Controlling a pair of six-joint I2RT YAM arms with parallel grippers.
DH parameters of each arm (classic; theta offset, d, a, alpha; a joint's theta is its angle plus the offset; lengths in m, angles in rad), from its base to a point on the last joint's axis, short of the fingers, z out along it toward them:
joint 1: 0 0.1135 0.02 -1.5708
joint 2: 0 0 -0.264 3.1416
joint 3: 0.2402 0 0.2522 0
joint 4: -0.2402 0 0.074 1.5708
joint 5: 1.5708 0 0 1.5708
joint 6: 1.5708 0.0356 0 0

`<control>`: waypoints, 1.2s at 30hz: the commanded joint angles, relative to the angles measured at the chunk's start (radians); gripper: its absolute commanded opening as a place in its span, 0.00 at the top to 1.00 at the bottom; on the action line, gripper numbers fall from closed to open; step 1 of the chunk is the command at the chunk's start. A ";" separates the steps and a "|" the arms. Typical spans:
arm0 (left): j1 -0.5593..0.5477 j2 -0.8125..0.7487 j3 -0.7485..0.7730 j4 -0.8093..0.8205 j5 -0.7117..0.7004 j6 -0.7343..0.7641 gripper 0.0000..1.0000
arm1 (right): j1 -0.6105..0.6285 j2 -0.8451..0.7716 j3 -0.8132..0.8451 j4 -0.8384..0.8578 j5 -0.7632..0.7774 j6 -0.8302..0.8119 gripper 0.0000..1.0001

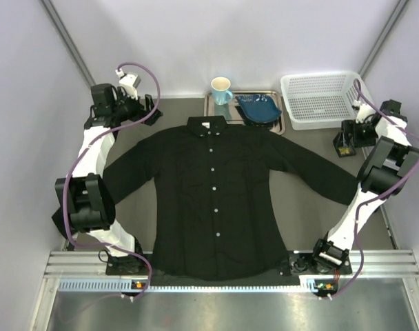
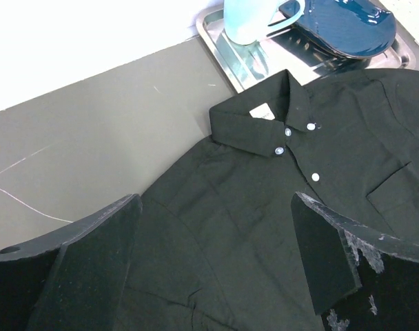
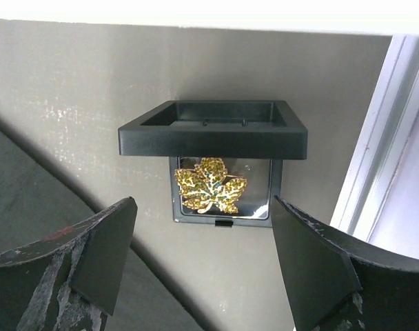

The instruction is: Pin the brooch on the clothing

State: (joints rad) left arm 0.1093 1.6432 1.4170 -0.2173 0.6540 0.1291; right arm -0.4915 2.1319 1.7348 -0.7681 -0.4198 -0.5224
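Matte grey counter (image 1: 175,114) between smooth pale walls (image 1: 196,41) bears a flat black button-up shirt (image 1: 213,193). Glittering gold leaf-shaped brooch (image 3: 211,185) lies in a square black case (image 3: 213,131). Left end effector (image 2: 216,207) and right end effector (image 3: 204,207) gape wide, empty.

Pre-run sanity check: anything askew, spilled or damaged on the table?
Nothing stands out. The shirt lies flat and buttoned; the brooch sits in its open black box; mug and blue plate rest on the metal tray. Only cosmetic: the left end effector has scuffed pads.

box lid (image 3: 213,134) overhangs brooch (image 3: 211,186) | wall (image 3: 416,207) close right | table (image 3: 72,103) free left
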 commanded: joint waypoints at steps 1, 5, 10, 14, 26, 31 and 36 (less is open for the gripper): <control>-0.002 -0.022 -0.004 0.016 -0.008 0.026 0.05 | 0.022 -0.001 -0.007 0.081 0.018 -0.005 0.21; -0.002 -0.037 -0.013 -0.002 -0.028 0.044 0.05 | 0.034 0.013 -0.026 0.107 0.042 -0.001 0.23; -0.002 -0.051 -0.027 -0.011 -0.040 0.055 0.05 | 0.039 0.025 -0.037 0.113 0.058 0.001 0.25; -0.002 -0.056 -0.032 -0.014 -0.047 0.060 0.05 | 0.041 0.022 -0.057 0.113 0.058 0.004 0.28; -0.002 -0.046 -0.029 -0.014 -0.050 0.069 0.05 | 0.041 -0.012 -0.121 0.142 0.056 0.005 0.41; 0.000 -0.042 -0.024 -0.014 -0.048 0.066 0.05 | 0.041 -0.039 -0.118 0.145 0.059 0.002 0.49; -0.002 -0.043 -0.026 -0.013 -0.047 0.069 0.05 | 0.041 -0.088 -0.127 0.144 0.055 -0.004 0.55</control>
State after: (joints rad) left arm 0.1093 1.6424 1.3857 -0.2481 0.6044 0.1856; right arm -0.4583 2.1269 1.6207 -0.6273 -0.3599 -0.5213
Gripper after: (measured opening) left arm 0.953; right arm 0.471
